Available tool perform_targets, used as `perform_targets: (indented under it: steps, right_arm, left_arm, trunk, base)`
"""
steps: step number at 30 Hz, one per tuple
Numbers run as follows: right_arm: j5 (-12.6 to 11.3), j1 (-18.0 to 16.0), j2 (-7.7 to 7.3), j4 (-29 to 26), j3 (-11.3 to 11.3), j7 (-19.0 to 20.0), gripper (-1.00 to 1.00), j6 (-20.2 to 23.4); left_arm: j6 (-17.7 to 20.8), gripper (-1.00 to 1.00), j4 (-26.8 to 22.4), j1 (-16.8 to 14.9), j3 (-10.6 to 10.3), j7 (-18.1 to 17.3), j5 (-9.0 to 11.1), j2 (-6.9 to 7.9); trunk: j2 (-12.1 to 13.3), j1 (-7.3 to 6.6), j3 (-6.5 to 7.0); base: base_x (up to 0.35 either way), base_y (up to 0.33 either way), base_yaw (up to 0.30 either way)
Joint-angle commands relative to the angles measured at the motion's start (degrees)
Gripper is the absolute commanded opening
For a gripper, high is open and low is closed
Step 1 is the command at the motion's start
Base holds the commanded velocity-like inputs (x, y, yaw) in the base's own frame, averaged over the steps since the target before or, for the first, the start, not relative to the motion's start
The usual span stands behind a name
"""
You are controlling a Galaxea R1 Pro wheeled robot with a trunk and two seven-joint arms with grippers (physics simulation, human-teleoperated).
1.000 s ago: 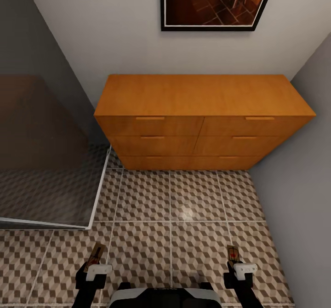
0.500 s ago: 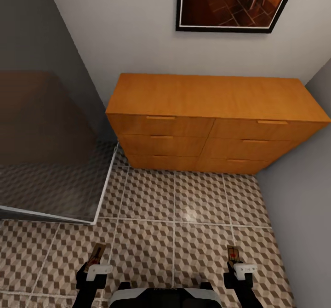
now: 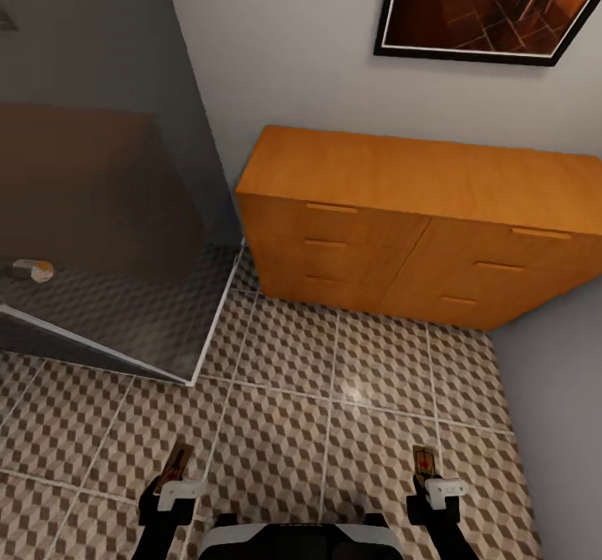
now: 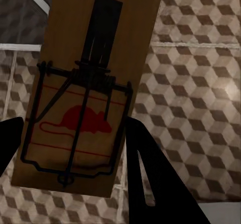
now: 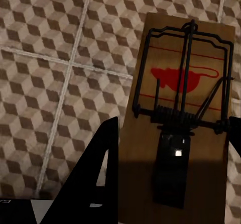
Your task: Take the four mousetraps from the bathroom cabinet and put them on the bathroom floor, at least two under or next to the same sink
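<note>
Each of my grippers holds a mousetrap above the bathroom floor [image 3: 318, 426]. My left gripper [image 3: 173, 485] is shut on a brown wooden mousetrap [image 3: 176, 465] with a black wire bar and a red mouse print [image 4: 85, 93]. At the lower right, my right gripper [image 3: 435, 485] is shut on a second mousetrap [image 3: 423, 460], whose board fills the right half of the wrist view [image 5: 183, 108]. The orange-brown cabinet [image 3: 418, 209] stands against the far wall with all six drawers closed. The sink is out of view.
A grey glass shower screen [image 3: 100, 234] with a white frame stands at the left, darker tiles behind it. A grey wall [image 3: 560, 426] closes the right side. A framed dark picture [image 3: 485, 4] hangs above the cabinet.
The whole view has swung to the left, so the cabinet and picture sit further right and more of the shower shows. Both grippers keep their mousetraps in the same hold.
</note>
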Motion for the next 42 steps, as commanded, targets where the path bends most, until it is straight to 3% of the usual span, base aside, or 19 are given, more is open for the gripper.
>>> perform_targets:
  steps: [1, 42]
  right_arm:
    - [-0.6, 0.0, -0.04, 0.0, 0.5, 0.1, -1.0, -0.2]
    - [-0.6, 0.0, 0.0, 0.0, 0.5, 0.1, -1.0, -0.2]
  left_arm:
    - [-0.1, -1.0, 0.2, -0.1, -0.4, 0.4, -0.3, -0.05]
    - [-0.1, -1.0, 0.2, -0.1, -0.4, 0.4, -0.3, -0.05]
  trunk:
    - [-0.1, 0.01, -0.07]
    - [-0.1, 0.01, -0.07]
  base:
    - [-0.194, 0.0, 0.245]
    - [-0.024, 0.0, 0.245]
